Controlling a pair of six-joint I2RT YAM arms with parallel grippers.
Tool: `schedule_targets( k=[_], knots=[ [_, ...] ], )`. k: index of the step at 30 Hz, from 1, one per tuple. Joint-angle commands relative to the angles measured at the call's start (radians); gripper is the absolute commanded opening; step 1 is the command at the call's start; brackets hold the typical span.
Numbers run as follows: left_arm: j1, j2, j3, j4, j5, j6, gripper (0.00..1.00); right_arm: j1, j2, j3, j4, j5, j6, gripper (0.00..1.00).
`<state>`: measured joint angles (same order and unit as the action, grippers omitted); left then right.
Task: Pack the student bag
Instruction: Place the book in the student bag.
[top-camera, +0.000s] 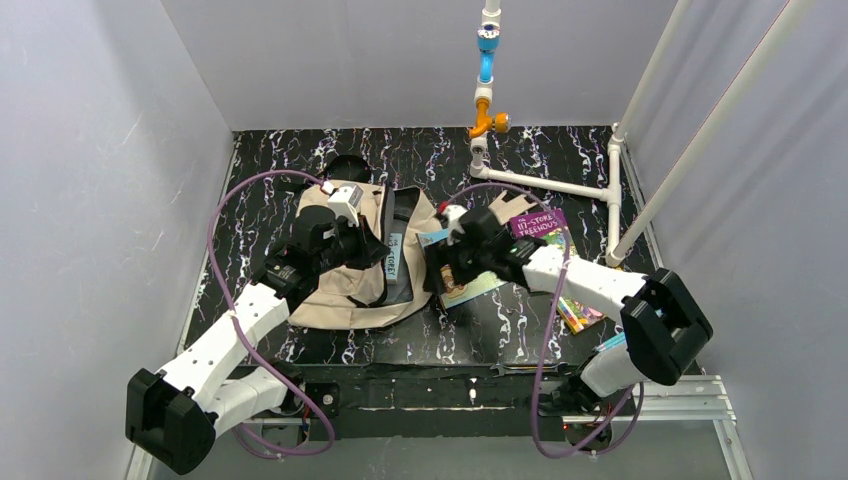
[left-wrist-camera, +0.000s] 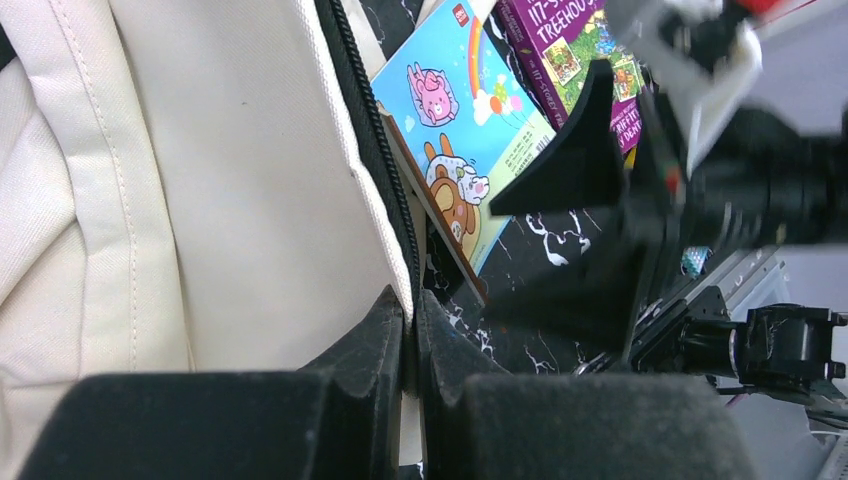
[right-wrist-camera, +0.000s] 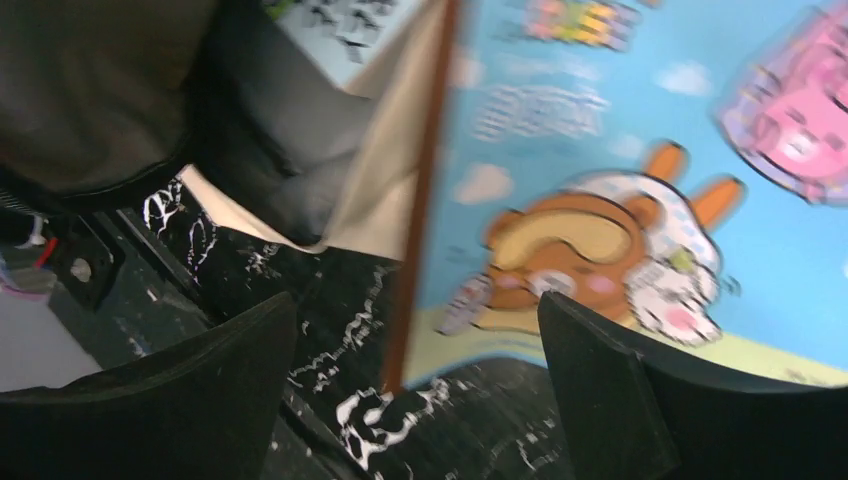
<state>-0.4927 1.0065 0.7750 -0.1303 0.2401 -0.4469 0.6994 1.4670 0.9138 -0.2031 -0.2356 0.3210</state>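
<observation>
Left claw (top-camera: 365, 248), top view: clamped on the rim of the bag (top-camera: 340, 295), which lies open, centre-left on the table (top-camera: 480, 340); inside, seemingly one pale book (top-camera: 393, 258), poorly seen. Left wrist view: the pinch sits on thin fabric by the zip (left-wrist-camera: 380, 150); a slip would let the mouth fall shut. Right wrist view: right claw (right-wrist-camera: 418, 300) gapes, straddling the unheld blue book (right-wrist-camera: 620, 150), which could snag the rim

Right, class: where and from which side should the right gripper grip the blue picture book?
Pinch the blue picture book across its thin brown edge, from the table side: that edge sits between the right gripper's open fingers; the backpack crowds the far end.
</observation>
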Motion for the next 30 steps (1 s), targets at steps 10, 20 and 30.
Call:
schedule_targets(
  k=[10,20,30],
  knots=[
    [0.0,-0.019,0.064,-0.024,0.067,-0.016,0.0,0.206,0.195,0.172,0.115,0.51,-0.032,0.4],
    [-0.001,-0.08,0.034,0.111,0.163,0.078,0.0,0.156,0.218,0.247,0.403,-0.085,0.388,0.01],
    [0.0,-0.05,0.099,0.124,0.294,0.168,0.0,0.089,0.634,0.351,0.944,-0.181,0.98,0.01]
  ],
)
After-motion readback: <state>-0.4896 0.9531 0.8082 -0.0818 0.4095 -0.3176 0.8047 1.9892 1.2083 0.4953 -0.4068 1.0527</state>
